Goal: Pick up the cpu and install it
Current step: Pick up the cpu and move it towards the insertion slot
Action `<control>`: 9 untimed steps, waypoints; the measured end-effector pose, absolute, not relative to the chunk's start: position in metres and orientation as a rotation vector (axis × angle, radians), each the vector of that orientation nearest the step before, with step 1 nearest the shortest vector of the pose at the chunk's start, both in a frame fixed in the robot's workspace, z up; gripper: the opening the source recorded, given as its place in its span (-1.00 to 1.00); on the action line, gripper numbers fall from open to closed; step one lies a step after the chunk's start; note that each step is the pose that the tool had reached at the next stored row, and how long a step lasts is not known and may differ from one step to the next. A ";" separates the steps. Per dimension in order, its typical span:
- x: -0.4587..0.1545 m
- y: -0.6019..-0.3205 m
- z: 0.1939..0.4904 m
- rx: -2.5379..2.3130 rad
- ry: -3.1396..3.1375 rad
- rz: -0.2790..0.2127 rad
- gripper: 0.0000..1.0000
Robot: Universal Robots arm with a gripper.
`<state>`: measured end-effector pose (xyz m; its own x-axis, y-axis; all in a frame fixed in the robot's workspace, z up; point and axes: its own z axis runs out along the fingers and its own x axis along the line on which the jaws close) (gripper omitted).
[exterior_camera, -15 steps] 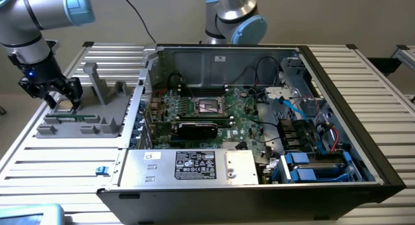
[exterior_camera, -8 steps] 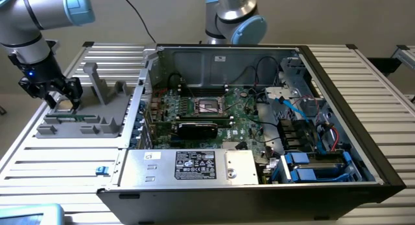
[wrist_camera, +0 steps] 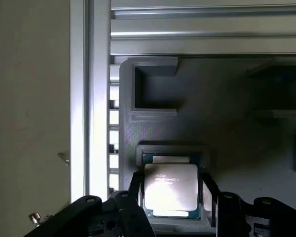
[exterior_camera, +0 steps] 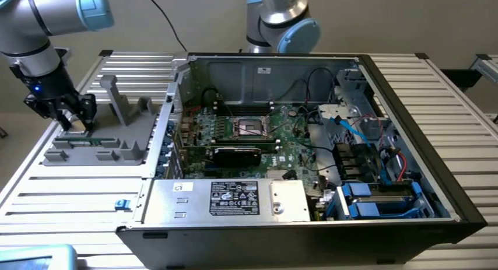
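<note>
Silver chip, the cpu (wrist_camera: 170,190), sits pocketed in the grey tray (wrist_camera: 227,123); gripper (wrist_camera: 171,185) jaws spread either side, not gripping. Risk: an off-centre squeeze could tilt it, jamming a corner against the pocket wall.

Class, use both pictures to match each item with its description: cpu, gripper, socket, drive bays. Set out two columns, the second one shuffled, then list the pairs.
Column one
1 cpu
2 gripper
3 socket
4 drive bays

Column two
A blue, inside the case, towards the exterior view's right
B silver top, lying in a pocket of the grey fixture
C on the green motherboard
D black, at the end of the arm, low over the fixture

Pairs: 1-B; 2-D; 3-C; 4-A
</note>
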<state>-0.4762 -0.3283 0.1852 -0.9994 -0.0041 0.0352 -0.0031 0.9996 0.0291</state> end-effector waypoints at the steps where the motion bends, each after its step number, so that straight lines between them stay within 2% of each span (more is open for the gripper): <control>1: -0.476 -0.328 0.185 0.006 -3.106 -0.045 0.11; 5: -0.476 -0.328 0.186 0.006 -3.106 -0.045 0.11; 9: -0.476 -0.328 0.202 0.006 -3.106 -0.045 0.11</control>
<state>-0.4762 -0.3283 0.2019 -0.9994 -0.0042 0.0351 -0.0032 0.9996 0.0292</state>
